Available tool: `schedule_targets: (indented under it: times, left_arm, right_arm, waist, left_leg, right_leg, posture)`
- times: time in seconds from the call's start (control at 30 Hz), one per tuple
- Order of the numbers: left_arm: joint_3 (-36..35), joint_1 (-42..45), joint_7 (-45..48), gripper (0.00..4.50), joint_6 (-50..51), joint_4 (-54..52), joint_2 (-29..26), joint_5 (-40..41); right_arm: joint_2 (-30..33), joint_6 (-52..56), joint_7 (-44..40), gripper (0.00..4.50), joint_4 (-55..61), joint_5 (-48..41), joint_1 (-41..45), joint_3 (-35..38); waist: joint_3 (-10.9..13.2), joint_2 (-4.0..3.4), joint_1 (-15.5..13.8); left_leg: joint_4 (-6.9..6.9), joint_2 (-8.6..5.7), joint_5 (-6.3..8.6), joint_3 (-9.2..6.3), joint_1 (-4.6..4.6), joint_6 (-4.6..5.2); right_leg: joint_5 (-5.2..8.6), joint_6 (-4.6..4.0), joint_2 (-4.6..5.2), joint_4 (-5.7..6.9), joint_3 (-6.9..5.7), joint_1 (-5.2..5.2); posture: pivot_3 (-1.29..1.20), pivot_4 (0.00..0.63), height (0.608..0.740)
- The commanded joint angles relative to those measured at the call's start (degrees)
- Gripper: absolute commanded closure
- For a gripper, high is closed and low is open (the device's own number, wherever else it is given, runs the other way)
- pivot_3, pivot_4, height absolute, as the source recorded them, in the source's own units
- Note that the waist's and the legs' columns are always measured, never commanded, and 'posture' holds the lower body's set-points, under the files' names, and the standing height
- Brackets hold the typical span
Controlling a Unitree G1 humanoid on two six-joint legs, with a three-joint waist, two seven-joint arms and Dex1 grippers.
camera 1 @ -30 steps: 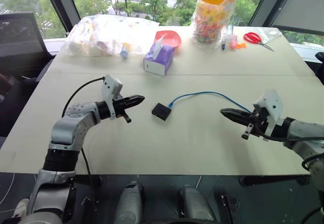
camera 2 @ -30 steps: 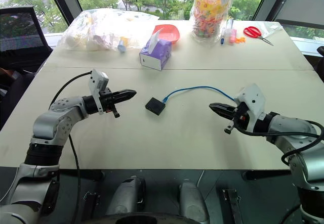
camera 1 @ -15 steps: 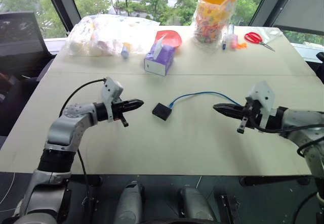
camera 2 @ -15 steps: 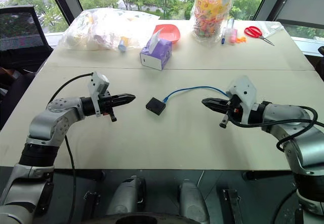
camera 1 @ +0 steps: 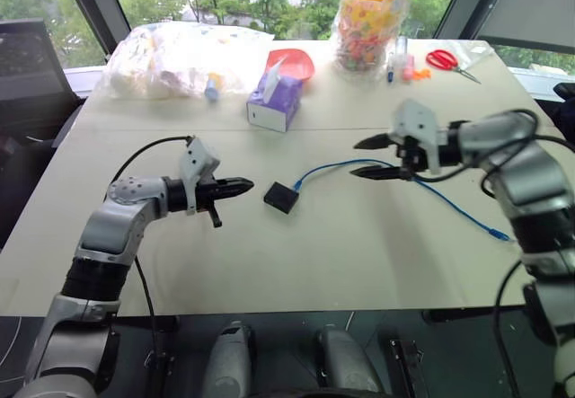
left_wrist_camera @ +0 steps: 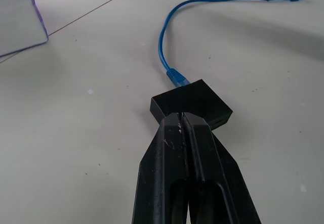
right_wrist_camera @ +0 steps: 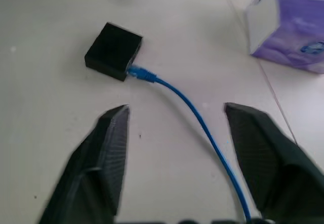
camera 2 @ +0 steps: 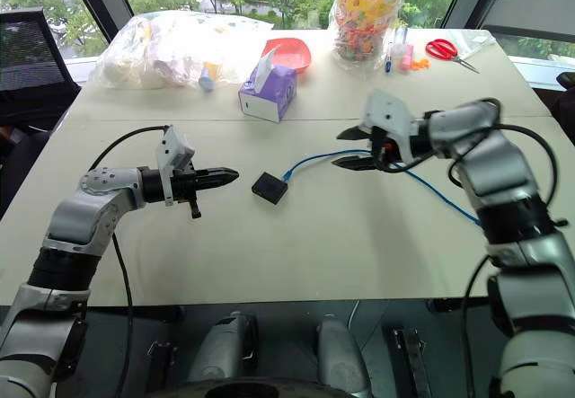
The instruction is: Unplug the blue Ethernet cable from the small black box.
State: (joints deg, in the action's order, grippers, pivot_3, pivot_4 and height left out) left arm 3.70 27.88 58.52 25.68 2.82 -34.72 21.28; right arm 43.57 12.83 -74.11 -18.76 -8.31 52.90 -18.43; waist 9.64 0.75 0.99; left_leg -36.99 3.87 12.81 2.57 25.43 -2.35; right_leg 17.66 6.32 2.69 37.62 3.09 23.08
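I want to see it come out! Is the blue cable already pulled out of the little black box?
No, the blue cable is plugged into the side of the black box.

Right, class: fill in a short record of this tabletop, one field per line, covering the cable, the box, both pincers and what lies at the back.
cable: blue Ethernet cable, still plugged into the box, its other end loose on the table
box: small black box, flat on the table
left pincer: shut, pointing at the box, short of it
right pincer: open, above the cable's curve, holding nothing
back of table: purple tissue box, red bowl, snack jar, red scissors, plastic bag
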Motion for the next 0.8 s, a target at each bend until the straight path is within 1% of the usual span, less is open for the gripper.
schedule_targets:
  times: [0.03, 0.2, 0.4, 0.57, 0.8]
  left_arm:
    - [-0.9, 0.1, 0.0, 4.50, -1.9, -1.4, -0.7, -0.7]
    - [-1.6, -1.8, -0.9, 4.50, -2.7, -3.1, -1.3, -1.5]
    - [-2.3, -4.4, -2.2, 4.50, -2.5, -6.0, -1.8, -1.4]
    - [-3.0, -5.6, -3.4, 4.50, -2.1, -7.5, -2.0, -1.3]
    - [-3.9, -7.3, -4.8, 4.50, -1.8, -9.4, -1.9, -1.1]
  right_arm:
    - [-2.9, -11.8, -3.8, 0.02, -12.5, 8.5, 7.9, -5.1]
    - [-9.9, -25.4, -3.4, 0.02, -30.5, 17.9, 18.0, -10.4]
    - [-17.3, -34.0, -2.1, 0.02, -43.7, 26.8, 25.3, -14.7]
    - [-21.5, -38.1, 0.6, 0.02, -49.4, 31.8, 27.9, -16.3]
    - [-25.4, -43.8, 5.4, 0.02, -51.7, 38.0, 29.2, -18.6]
  waist:
    - [0.0, -0.03, -0.2]
    - [0.1, -0.08, -0.1]
    - [0.1, -0.13, 0.1]
    - [0.1, -0.14, 0.1]
    - [0.1, -0.15, 0.1]
  left_leg:
    - [0.01, 0.01, 0.00, 0.01, 0.05, 0.00]
    - [-0.03, 0.01, -0.01, 0.09, 0.06, -0.02]
    - [-0.06, 0.03, -0.08, 0.09, 0.00, -0.14]
    - [-0.05, 0.04, -0.15, 0.09, -0.01, -0.25]
    - [-0.04, 0.04, -0.18, 0.09, -0.01, -0.30]
  right_leg:
    - [0.00, 0.01, 0.00, 0.06, 0.00, 0.08]
    - [0.06, 0.08, 0.01, 0.30, 0.05, 0.20]
    - [0.06, 0.07, 0.00, 0.53, 0.05, 0.24]
    - [0.06, 0.07, 0.00, 0.58, 0.05, 0.26]
    - [0.06, 0.07, 0.00, 0.61, 0.05, 0.26]
  posture:
    - [0.00, 0.150, 0.735]
    - [0.00, 0.150, 0.735]
    - [0.00, 0.150, 0.735]
    - [0.00, 0.150, 0.735]
    - [0.00, 0.150, 0.735]
